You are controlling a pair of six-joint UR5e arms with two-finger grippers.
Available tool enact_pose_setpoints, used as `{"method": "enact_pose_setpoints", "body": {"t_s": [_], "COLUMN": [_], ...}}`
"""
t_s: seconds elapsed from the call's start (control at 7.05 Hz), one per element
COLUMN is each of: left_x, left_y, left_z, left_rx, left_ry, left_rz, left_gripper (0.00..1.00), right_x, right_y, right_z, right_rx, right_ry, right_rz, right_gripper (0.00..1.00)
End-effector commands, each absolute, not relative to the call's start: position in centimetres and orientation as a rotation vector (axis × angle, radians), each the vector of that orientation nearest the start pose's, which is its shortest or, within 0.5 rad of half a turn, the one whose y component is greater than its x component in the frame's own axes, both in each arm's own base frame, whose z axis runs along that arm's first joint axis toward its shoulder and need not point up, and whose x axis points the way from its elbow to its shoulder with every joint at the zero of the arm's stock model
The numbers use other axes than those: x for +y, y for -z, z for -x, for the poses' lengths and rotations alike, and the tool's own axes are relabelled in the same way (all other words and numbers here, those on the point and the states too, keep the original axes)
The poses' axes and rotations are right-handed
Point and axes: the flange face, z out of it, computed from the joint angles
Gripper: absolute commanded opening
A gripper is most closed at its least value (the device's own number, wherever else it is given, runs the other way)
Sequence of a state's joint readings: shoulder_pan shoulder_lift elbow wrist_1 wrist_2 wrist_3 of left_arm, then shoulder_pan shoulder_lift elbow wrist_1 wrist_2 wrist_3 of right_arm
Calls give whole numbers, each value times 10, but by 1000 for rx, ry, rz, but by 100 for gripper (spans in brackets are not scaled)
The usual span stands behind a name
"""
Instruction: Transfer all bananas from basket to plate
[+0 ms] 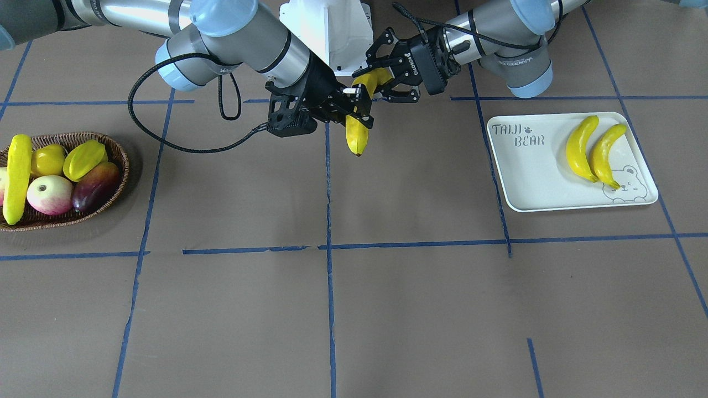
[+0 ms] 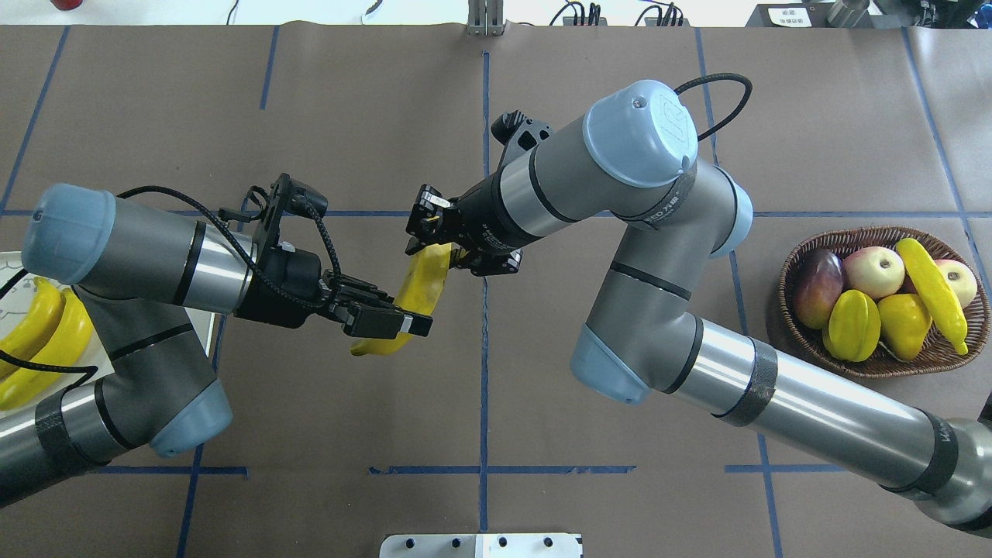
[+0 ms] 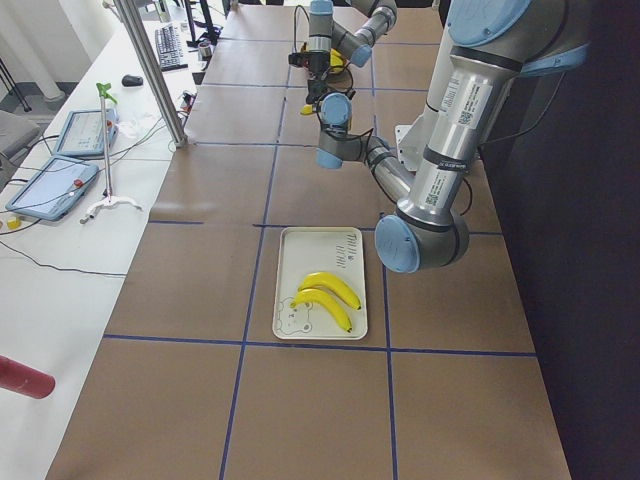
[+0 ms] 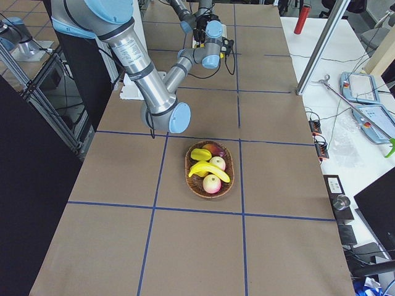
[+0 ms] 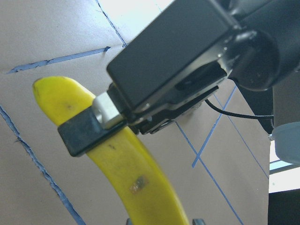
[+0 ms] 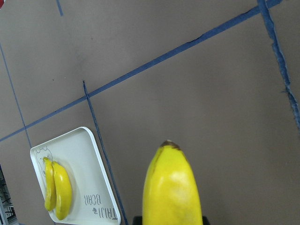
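One banana [image 1: 357, 138] hangs in mid-air over the table's middle, held between both arms. My right gripper [image 1: 358, 108] is shut on its middle. My left gripper [image 1: 376, 77] is shut on the end nearer the robot, and its fingertips flank the banana [image 5: 140, 173] closely in the left wrist view. The far, brown-tipped end [image 6: 171, 145] is free. Two bananas [image 1: 578, 149] [image 1: 605, 152] lie side by side on the plate [image 1: 531, 177]. Another banana [image 1: 16, 177] lies across the fruit in the wicker basket [image 1: 119, 152].
The basket also holds a starfruit [image 1: 83, 159], an apple [image 1: 50, 194], a mango [image 1: 97, 185] and a round yellow fruit [image 1: 48, 159]. Blue tape lines cross the brown table. The robot's white base [image 1: 329, 33] stands behind the grippers.
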State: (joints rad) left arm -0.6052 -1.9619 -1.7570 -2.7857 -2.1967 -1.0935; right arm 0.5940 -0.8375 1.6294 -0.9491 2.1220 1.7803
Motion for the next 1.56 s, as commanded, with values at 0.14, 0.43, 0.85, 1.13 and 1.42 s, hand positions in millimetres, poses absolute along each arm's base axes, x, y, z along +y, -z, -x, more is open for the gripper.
{"method": "enact_pose_setpoints", "body": {"t_s": [0.14, 0.43, 0.85, 1.13, 1.42], "left_x": [-373, -373, -378, -383, -393], "left_y": [-228, -230, -234, -257, -291], "left_z": [-407, -407, -403, -396, -376], "left_rx": [1702, 1699, 1690, 1650, 1591], "left_ry": [-448, -447, -433, -370, -316], "left_rz": [-483, -480, -482, -451, -433], "left_gripper": [13, 12, 12, 12, 12], "right_x": [-437, -436, -446, -459, -472], "right_y": [-115, -113, -111, -133, -156], "right_z": [501, 499, 488, 478, 479], "right_rx": [-1440, -1465, -1466, -1430, -1328], "right_ry": [-264, -244, -241, -247, -236], "right_rz": [171, 148, 117, 94, 63], "right_gripper": [100, 100, 100, 100, 100]}}
